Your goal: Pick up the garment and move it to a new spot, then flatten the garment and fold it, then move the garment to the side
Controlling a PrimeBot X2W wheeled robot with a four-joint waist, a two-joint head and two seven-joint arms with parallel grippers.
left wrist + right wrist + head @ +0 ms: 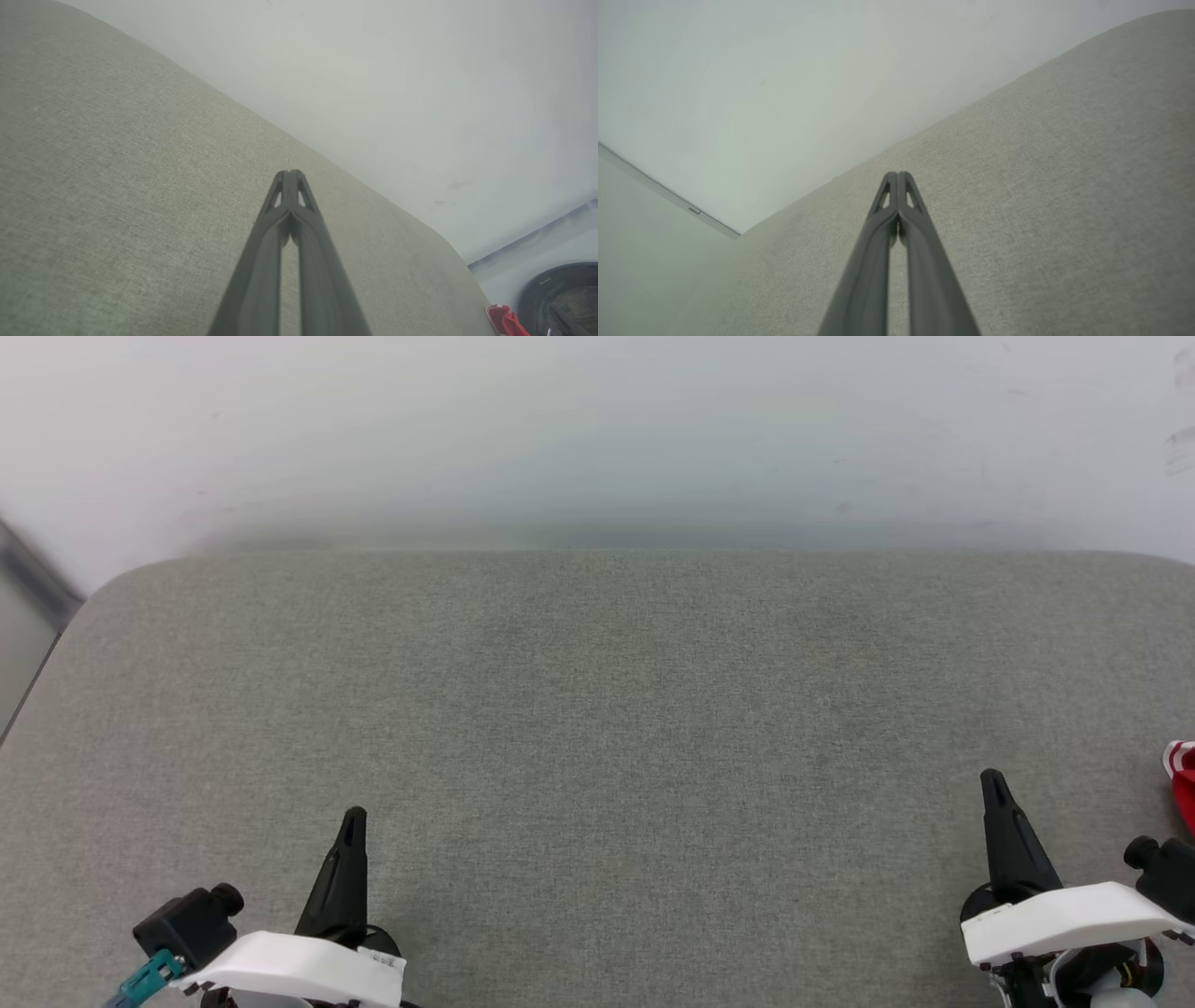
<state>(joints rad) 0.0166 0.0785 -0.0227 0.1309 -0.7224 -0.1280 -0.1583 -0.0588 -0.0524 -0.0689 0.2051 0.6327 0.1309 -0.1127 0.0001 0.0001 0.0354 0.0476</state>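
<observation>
A small piece of the red garment, with red-and-white striped trim, peeks in at the right edge of the head view; most of it is out of view. A bit of red cloth, the garment, also shows at the lower right of the left wrist view. My left gripper hovers over the grey surface at the lower left, shut with nothing in it. At the lower right my right gripper is shut and empty too, a short way left of the garment.
A grey fabric-covered table with rounded corners stands against a white wall. Its left edge drops to the floor. A dark round object sits past the table's edge in the left wrist view.
</observation>
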